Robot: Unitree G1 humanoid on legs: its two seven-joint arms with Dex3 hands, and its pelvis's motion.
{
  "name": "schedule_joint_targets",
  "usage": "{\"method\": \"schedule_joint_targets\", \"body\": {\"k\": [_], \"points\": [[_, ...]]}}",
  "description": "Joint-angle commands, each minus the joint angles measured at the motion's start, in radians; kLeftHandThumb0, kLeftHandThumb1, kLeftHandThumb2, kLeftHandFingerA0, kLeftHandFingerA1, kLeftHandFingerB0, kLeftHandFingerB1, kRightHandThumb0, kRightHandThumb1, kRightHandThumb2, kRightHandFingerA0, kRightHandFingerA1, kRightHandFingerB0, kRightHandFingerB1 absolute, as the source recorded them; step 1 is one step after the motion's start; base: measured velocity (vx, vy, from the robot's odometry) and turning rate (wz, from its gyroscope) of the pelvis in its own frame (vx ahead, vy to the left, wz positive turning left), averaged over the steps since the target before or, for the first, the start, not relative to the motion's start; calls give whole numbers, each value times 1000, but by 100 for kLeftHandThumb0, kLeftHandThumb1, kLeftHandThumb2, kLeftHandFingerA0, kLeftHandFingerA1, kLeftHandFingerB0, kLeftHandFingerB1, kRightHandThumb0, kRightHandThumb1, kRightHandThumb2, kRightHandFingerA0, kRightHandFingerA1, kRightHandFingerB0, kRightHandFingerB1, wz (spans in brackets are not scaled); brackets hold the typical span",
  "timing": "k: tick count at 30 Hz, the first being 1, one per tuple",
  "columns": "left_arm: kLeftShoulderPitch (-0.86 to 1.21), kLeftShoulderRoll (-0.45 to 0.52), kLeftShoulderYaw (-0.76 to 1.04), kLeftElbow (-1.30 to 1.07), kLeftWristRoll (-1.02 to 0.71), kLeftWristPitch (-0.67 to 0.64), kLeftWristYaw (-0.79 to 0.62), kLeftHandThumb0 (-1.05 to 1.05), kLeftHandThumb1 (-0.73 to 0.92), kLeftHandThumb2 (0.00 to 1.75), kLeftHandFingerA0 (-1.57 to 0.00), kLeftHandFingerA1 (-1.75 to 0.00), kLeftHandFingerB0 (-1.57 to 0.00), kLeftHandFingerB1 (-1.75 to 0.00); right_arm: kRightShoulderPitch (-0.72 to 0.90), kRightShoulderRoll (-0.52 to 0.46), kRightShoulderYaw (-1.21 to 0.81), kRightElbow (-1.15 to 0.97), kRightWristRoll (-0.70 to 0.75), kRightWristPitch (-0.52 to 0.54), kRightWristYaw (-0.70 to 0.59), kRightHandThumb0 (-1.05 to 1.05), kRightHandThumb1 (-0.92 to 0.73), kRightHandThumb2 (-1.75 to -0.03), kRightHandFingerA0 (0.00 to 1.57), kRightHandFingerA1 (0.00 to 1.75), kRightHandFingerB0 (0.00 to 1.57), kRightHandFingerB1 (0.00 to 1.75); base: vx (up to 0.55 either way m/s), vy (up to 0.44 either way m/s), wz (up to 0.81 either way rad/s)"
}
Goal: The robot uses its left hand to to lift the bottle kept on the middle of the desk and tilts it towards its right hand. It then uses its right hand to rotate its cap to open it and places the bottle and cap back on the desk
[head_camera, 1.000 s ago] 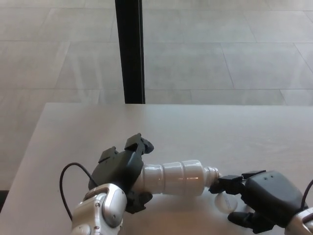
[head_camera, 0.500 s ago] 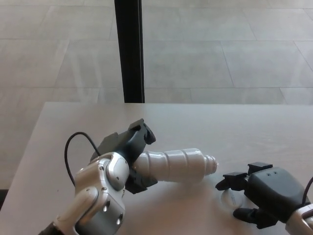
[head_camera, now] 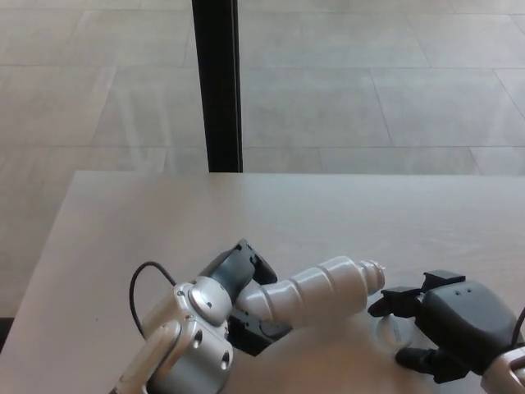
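We're gripping the bottle [head_camera: 316, 291] in our left hand [head_camera: 242, 300], neck pointing toward our right hand [head_camera: 447, 324], whose fingers are open over the cap [head_camera: 392, 332].

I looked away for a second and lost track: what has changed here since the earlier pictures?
The right hand opened wider near the white ribbed plastic bottle. The left hand kept its grip and raised the bottle's threaded neck. The pale wooden desk is unchanged.
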Motion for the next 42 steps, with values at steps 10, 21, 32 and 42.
{"method": "schedule_joint_targets", "body": {"k": [10,21,32,42], "points": [[172,-119,79,-10,-41,73,96,-35,73,84,-78,-174,-71,-135,103,117,-62,-40,95,289,11,-99,-68,-93,0,14,0,0,0,0,0],[225,-216,153,-37,-62,-5,174,-48,88,55,-63,-175,-55,-130,82,121,-62,-20,130,240,-105,-99,-68,-91,0,9,0,0,0,0,0],[200,-246,155,-24,-83,47,211,-50,88,53,-55,-173,-48,-138,62,104,-53,14,164,176,-216,-58,-62,-81,0,0,10,35,0,0,0],[263,-217,162,-22,-141,-85,205,-49,70,62,-14,-163,-16,-101,29,92,-70,46,214,93,-319,-42,-68,-61,0,52,35,36,0,0,0]]}}
